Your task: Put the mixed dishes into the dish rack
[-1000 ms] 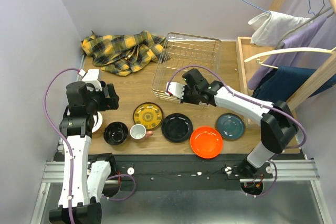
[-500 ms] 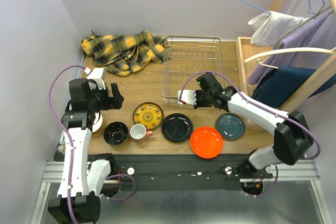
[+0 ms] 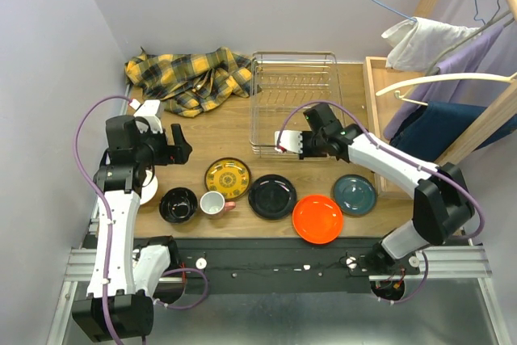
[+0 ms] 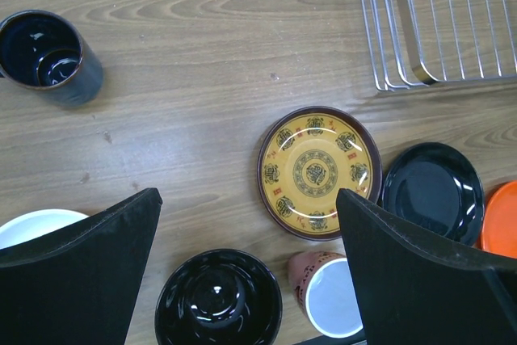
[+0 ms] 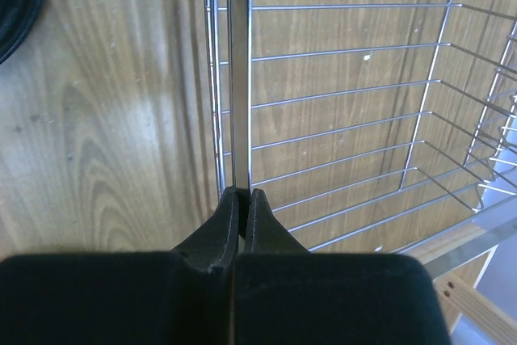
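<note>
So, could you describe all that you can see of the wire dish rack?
The dish rack is a rectangular basket of thin silver wire with low sides and a grid floor, through which the wooden table shows. It sits flat at the back of the table, with no dishes inside. The right gripper touches it: its fingers are shut on the rim wire of the near side. The plaid cloth lies to its left.

Left gripper [image 4: 246, 199]: jaws wide open, angled mostly forward, arm folded at elbow. Right gripper [image 5: 240, 193]: fingers pinched tight together, arm stretched forward behind it.
</note>
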### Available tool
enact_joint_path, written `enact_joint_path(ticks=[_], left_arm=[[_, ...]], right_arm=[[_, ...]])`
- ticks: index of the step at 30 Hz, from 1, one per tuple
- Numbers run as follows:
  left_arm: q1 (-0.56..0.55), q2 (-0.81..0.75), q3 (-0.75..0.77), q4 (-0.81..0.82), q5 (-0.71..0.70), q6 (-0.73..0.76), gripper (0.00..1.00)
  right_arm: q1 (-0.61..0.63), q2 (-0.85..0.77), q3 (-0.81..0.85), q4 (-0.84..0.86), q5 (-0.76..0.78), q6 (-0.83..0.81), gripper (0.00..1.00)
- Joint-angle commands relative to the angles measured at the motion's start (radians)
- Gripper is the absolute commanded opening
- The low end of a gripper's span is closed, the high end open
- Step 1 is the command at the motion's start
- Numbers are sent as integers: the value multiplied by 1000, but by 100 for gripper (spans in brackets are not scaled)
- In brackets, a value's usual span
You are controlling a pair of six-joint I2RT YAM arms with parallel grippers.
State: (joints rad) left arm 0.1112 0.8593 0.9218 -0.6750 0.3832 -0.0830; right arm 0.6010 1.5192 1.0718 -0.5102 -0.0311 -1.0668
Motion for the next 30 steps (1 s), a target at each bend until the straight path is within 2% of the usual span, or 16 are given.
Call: enact_joint_path(ticks=[1,10,14,23,24,25,26,30], left_arm=[[-2,4,40,0,42,0,99],[-2,-14,11,6,45,2,99],[-2,-13,2,23,59,3,99],[-10,82,117,-72,31,198,99],[-8,95,126,-83,11,215,98],[-8,101,141,-84,-25,226,99],[-8,115,159,-93,-55,248,99],[-8,254,291,-201,-156,393,93]], right_arm=[[-10,91,78,-30,-10,-4,1],[-1,127,174,-126,-70,106,1],[11,107,149,-131,-73,107,1],[79,102,138,-119,-69,133,1],[79,110,140,-117,-50,140,3],[79,110,142,-108,-30,148,16],[79,111,151,-106,-9,157,43],[79,53,189,-99,22,209,59]])
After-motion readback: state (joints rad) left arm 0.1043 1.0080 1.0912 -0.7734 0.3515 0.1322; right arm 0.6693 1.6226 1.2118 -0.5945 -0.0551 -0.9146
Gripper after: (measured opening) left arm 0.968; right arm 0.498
